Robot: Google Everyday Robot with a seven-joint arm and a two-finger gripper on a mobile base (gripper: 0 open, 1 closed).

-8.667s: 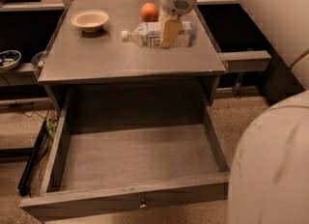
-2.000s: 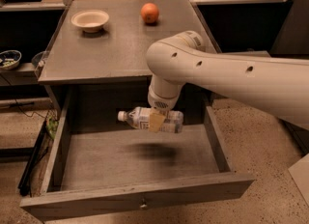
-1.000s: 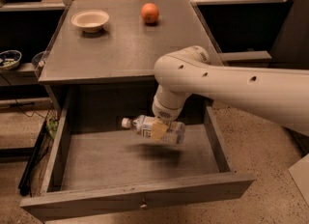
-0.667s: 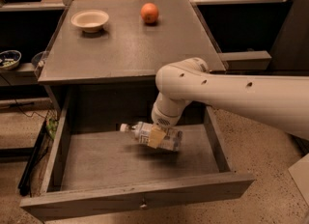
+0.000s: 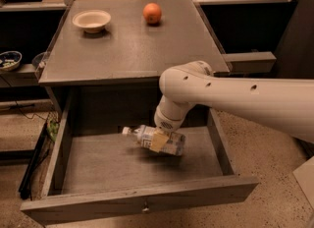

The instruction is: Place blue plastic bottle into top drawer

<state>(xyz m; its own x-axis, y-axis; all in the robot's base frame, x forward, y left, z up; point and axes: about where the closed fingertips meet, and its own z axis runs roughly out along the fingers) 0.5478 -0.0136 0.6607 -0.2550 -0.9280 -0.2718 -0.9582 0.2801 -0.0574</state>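
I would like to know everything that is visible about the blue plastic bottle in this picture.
The blue plastic bottle is small, of clear bluish plastic, with a white cap and a pale label with dark print. It lies on its side, cap pointing left, inside the open top drawer, low over the floor; whether it touches the floor cannot be told. The gripper is closed around its middle, with one tan finger across the label.
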